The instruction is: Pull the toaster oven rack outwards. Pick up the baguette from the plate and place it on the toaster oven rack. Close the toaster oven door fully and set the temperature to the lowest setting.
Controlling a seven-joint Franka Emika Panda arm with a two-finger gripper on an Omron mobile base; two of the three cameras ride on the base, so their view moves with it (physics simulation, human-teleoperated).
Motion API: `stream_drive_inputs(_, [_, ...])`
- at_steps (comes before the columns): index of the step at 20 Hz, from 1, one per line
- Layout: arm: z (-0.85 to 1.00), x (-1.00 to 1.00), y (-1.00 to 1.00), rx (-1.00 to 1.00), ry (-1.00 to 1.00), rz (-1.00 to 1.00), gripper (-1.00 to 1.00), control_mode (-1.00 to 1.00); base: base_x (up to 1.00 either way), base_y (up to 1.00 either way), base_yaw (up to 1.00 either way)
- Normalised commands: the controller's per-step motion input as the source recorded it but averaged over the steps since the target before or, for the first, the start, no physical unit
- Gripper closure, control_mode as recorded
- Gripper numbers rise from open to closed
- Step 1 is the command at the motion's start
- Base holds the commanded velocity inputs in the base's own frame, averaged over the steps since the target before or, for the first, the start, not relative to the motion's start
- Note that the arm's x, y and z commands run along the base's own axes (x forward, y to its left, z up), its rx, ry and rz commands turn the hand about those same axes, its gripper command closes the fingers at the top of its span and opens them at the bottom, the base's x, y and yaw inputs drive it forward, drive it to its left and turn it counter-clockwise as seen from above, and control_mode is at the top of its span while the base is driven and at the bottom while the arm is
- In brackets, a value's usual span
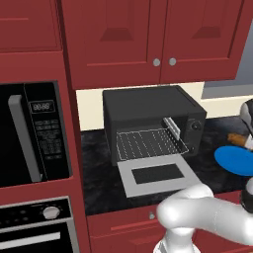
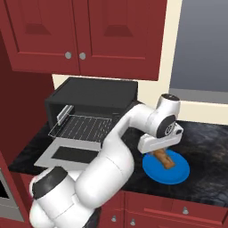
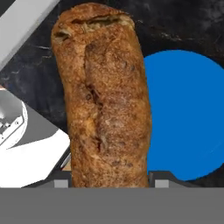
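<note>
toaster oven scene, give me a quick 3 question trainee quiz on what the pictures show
1. True or false: the silver-framed toaster oven door is shut.
2. What is the gripper closed on? A) bright blue round plate B) golden-brown baguette C) thin silver wire rack
3. Fill in: the wire rack is pulled ____ over the door of the black toaster oven.

Key: 1 false, it lies open and flat. 2 B, the baguette sits between the fingers above the plate. 3 outwards.
</note>
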Motion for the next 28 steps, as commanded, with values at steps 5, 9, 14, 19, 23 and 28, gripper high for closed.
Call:
stream_drive_inputs(5, [0.48, -0.74, 0.99, 0.00, -0.06, 0.01, 1.00, -1.00, 0.00, 0.00, 0.00])
stream_drive_inputs(9, [0.31, -0.19, 1.00, 0.00, -0.05, 0.10, 1.00, -1.00, 0.00, 0.00, 0.00])
stream_drive_inputs(14, [0.19, 0.09, 0.99, 0.00, -0.07, 0.19, 1.00, -1.00, 0.00, 0.00, 0.00])
stream_drive_inputs(19, [0.01, 0.16, 0.94, 0.00, -0.08, 0.29, 1.00, -1.00, 0.00, 0.00, 0.00])
stream_drive_inputs(23, [0.00, 0.00, 0.95, -0.02, -0.23, 0.26, 1.00, -1.00, 0.00, 0.00, 0.00])
stream_drive_inputs(28, [0.06, 0.00, 0.66, -0.06, -0.29, 0.20, 1.00, -1.00, 0.00, 0.00, 0.00])
